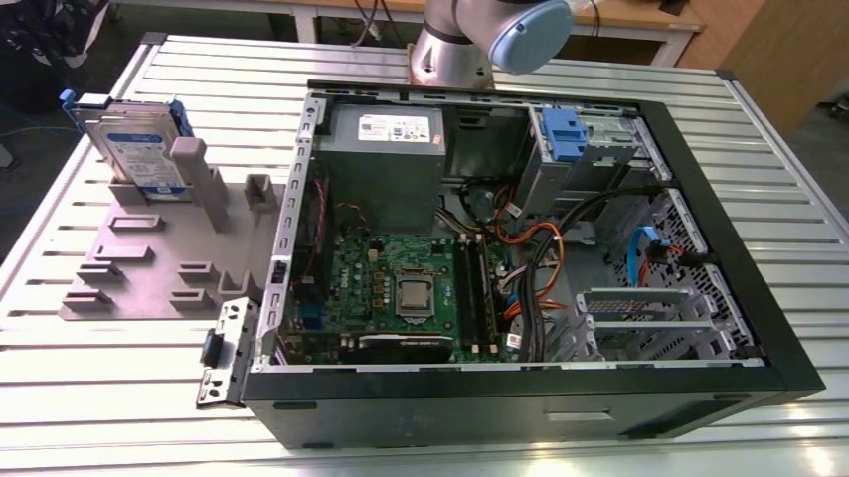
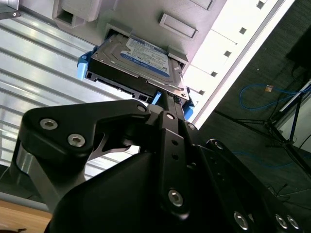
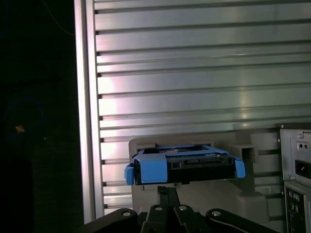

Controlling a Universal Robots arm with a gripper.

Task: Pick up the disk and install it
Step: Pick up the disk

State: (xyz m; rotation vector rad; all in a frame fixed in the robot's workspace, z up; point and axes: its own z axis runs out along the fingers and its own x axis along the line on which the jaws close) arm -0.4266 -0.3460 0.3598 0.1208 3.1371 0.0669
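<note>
The disk (image 1: 133,144) stands on edge in a grey holder (image 1: 146,268) on the desk (image 1: 80,397), at the exterior view's left, well apart from the open computer case (image 1: 796,328). Nothing touches it there. In the first wrist view the gripper (image 3: 167,191) points at the disk's blue-framed edge (image 3: 184,167), and the jaws look pressed together with nothing between them.

The main risk, as I judge it, is that closed jaws cannot straddle the disk. If they come down like this, they would strike its upper edge and could knock it over or wedge it in the slot. A grasp on the blue plastic frame alone might also flex or slip, and pulling at a slant could jam the disk in the holder. Inside the case, the loose cables (image 1: 531,238) lie near the bays and could snag a carried disk.

Several things are hard to make out. In the second wrist view the gripper (image 2: 167,97) overlaps the disk (image 2: 133,60), so the gap between them cannot be judged. The holder hides the disk's lower edge. The arm (image 1: 484,40) is cut off at the top of the exterior view. I cannot tell which bay is meant for the disk.
</note>
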